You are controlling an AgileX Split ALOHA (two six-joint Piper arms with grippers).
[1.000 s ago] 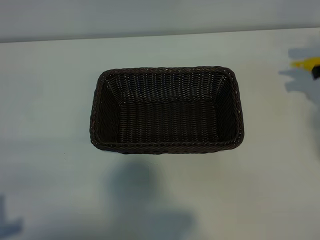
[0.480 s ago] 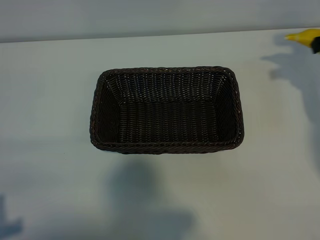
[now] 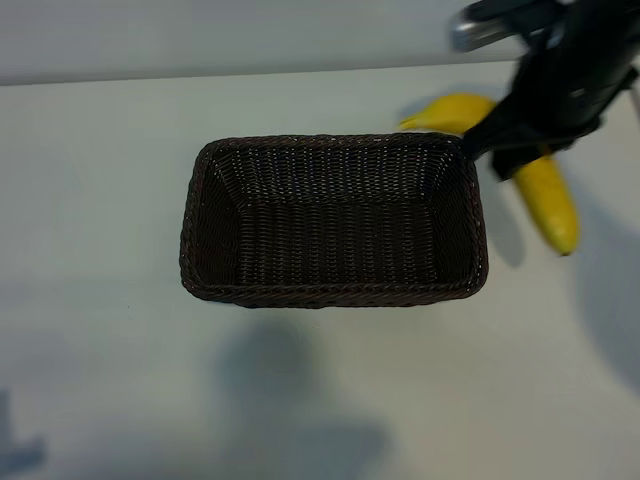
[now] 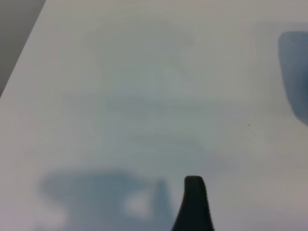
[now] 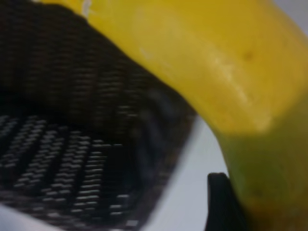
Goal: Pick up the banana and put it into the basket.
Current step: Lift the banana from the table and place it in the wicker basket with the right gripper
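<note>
The banana (image 3: 545,190) hangs above the surface (image 3: 100,380), just beside the basket (image 3: 333,290) at its right end, gripped mid-length by the right claw (image 3: 515,140), which points steeply down. The left claw (image 4: 195,204), parked apart over bare surface, stands open.

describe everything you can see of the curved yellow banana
The curved, bright yellow banana looks smooth-skinned and whole, with a few small dark specks, a tapered end toward the wall and a blunter end toward the camera. The black right gripper is clamped across its middle and holds it in the air, just outside the right end of the dark brown woven wicker basket, near its far right corner. It is not yet over the basket's inside. Nothing but the gripper touches it.
</note>
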